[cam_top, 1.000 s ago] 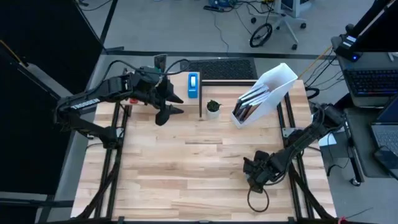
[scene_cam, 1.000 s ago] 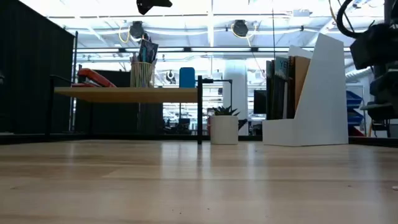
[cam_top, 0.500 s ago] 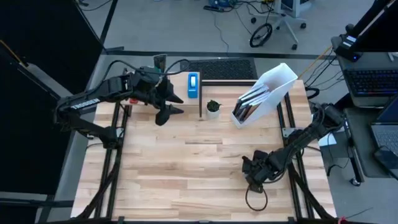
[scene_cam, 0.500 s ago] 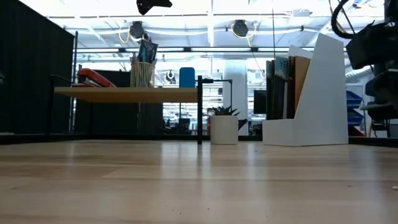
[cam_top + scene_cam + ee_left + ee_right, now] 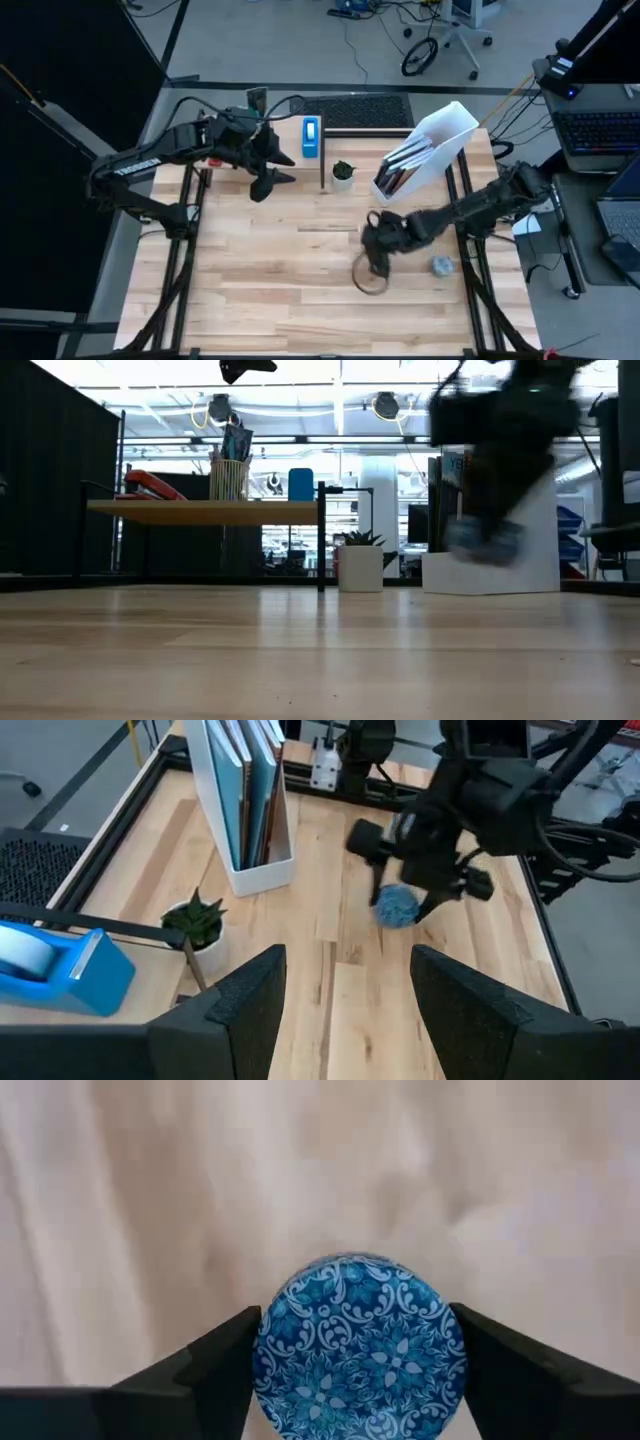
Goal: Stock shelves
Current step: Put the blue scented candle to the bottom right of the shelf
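Observation:
The shelves are a low light-wood plank shelf (image 5: 200, 511) on black legs at the far left and a white file holder (image 5: 430, 145) at the far right. My right gripper (image 5: 378, 243) is over the table's middle, shut on a round blue-patterned object (image 5: 355, 1345), also seen in the left wrist view (image 5: 398, 906). My left gripper (image 5: 340, 1020) hangs open above the shelf's near edge (image 5: 268, 178), touching nothing. My right gripper pinches the round blue-patterned object between its two fingers, one on each side of its rim (image 5: 272, 1352). The fingers come from above, pointing down. The object is lifted clear of the table (image 5: 485, 542), its patterned face toward the wrist camera.
On the shelf stand a red stapler (image 5: 150, 485), a pencil cup (image 5: 230, 475) and a blue tape dispenser (image 5: 311, 137). A small potted plant (image 5: 343, 172) sits between shelf and file holder. A small grey-blue thing (image 5: 441, 265) lies near the right edge. A cable loop (image 5: 368, 276) hangs from the right wrist.
My right gripper has swept from the near right part of the table toward the left and slightly far, to the table's middle, carrying the round blue object clear of the wood. The small grey-blue thing now shows where the arm had been.

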`<state>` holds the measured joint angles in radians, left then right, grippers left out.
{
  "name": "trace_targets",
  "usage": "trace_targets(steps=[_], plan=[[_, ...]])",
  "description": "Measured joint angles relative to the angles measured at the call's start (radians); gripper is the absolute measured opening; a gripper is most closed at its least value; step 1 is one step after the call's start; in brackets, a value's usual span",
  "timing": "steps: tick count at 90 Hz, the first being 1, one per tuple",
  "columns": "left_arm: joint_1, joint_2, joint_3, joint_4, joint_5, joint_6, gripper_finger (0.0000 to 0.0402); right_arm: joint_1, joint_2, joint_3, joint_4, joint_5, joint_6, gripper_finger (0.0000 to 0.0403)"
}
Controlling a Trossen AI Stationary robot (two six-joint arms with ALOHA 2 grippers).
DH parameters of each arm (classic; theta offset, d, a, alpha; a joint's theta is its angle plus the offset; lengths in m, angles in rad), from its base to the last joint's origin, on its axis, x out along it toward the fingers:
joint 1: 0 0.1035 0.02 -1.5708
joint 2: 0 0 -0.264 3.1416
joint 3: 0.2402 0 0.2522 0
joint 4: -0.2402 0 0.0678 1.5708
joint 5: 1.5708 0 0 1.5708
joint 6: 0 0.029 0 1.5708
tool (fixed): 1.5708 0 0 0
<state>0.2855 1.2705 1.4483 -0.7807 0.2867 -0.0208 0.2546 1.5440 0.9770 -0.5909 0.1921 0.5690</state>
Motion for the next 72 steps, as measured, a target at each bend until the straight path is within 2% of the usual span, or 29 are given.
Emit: trace_targets(steps=[16, 46, 59, 72], plan=[[0.0, 0.0, 0.0, -0.023, 0.0, 0.001, 0.02, -0.096, 0.084, 0.122, 0.014, 0.026, -0.003, 0.0265], [0.0, 0.0, 0.0, -0.052, 0.0, 0.031, 0.02, -0.235, 0.375, 0.414, 0.013, 0.019, 0.048, 0.0265], [0.0, 0.0, 0.0, -0.057, 0.0, 0.029, 0.02, -0.296, 0.435, 0.473, 0.015, 0.019, 0.097, 0.0265], [0.0, 0.0, 0.0, -0.066, 0.0, 0.029, 0.02, -0.33, 0.461, 0.474, 0.025, 0.018, 0.139, 0.0265]])
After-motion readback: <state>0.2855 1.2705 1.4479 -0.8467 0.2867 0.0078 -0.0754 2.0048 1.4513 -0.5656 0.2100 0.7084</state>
